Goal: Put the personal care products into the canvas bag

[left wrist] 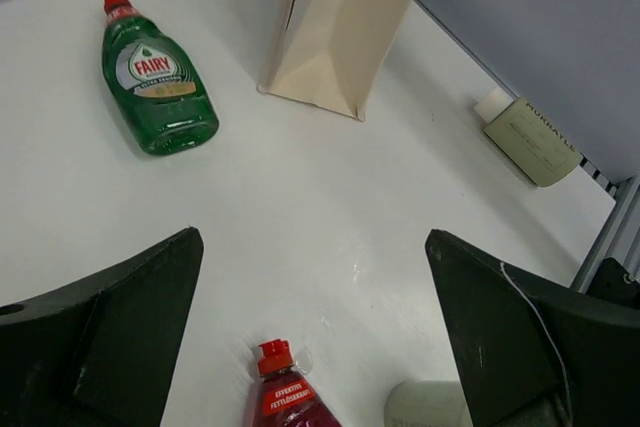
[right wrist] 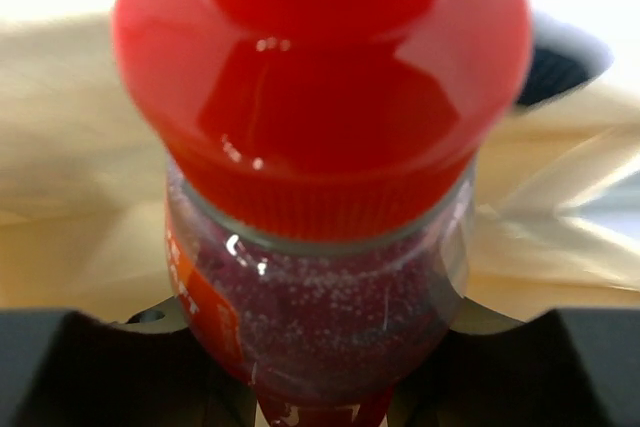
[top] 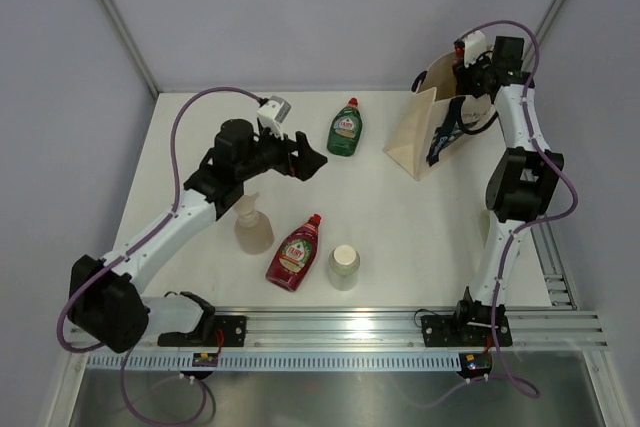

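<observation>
From above, four bottles sit on the desk (top: 400,237): one green bottle (top: 345,130), one red bottle (top: 295,252), one beige pump bottle (top: 253,227) and one pale bottle (top: 343,267). The single canvas bag (top: 425,137) stands far right, with the right gripper (top: 470,65) over its mouth. The left wrist view shows the left gripper (left wrist: 312,247) with fingers (left wrist: 100,337) wide apart and empty, and a second pale bottle (left wrist: 525,139) near the desk's edge. The right wrist view shows fingers clamped on a second red bottle (right wrist: 320,297) above the bag's cloth.

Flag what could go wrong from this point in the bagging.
1. The red-capped bottle in the right jaws hangs over the canvas bag; the soft bag stands unsupported, so a drop against its rim may topple it.
2. A pale white-capped bottle lies close to the table edge; a clumsy grasp could push it off.
</observation>
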Motion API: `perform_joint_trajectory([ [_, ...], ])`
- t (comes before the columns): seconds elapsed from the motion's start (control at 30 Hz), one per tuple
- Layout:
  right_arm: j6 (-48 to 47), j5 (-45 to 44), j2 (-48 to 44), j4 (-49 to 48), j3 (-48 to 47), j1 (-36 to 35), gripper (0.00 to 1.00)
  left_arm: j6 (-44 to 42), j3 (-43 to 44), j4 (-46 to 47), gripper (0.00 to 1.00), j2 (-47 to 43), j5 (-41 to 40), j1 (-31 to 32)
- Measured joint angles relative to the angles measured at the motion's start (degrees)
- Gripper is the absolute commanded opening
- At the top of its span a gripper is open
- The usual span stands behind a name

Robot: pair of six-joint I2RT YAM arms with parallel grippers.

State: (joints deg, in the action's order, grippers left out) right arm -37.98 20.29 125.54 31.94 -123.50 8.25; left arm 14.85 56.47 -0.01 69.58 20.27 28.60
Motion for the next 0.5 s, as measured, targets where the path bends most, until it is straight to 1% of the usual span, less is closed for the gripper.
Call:
perform_joint_trajectory([
  [0.1, 3.1, -4.6, 0.0, -2.2, 4.8, 0.0, 0.22, 2.1, 3.0, -0.6, 0.99, 5.8, -0.4, 0.0],
  [0.13, 4.2, -5.5, 0.0, -2.6, 5.7, 0.1, 0.31, 2.8, 4.4, -0.9, 0.99, 7.8, -0.7, 0.0],
  [0.2, 5.8, -6.6, 0.0, -3.5, 6.8, 0.2, 0.43, 3.7, 7.6, -1.3, 0.99, 11.7, -1.2, 0.2],
  [0.23, 6.5, -7.1, 0.0, -4.1, 7.1, 0.2, 0.52, 3.9, 9.1, -1.4, 0.99, 13.3, -1.6, 0.3],
  [0.3, 7.9, -7.2, 0.0, -4.7, 7.5, 0.2, 0.65, 4.3, 12.0, -1.9, 0.99, 16.1, -2.2, 0.5],
  [0.33, 8.5, -7.3, 0.0, -4.8, 7.5, 0.2, 0.80, 4.5, 13.7, -2.1, 0.99, 17.7, -2.7, 0.7],
  [0.37, 9.5, -7.2, 0.0, -4.9, 7.3, 0.2, 0.86, 4.5, 15.5, -2.3, 0.99, 19.5, -3.2, 0.9],
  [0.43, 10.7, -7.1, 0.0, -4.3, 5.7, 0.2, 0.96, 4.6, 18.9, -3.4, 0.99, 22.9, -4.3, 1.4],
  [0.5, 11.6, -6.8, 0.0, -3.1, 4.0, 0.1, 0.98, 4.7, 22.8, -4.9, 0.99, 27.0, -5.8, 1.9],
])
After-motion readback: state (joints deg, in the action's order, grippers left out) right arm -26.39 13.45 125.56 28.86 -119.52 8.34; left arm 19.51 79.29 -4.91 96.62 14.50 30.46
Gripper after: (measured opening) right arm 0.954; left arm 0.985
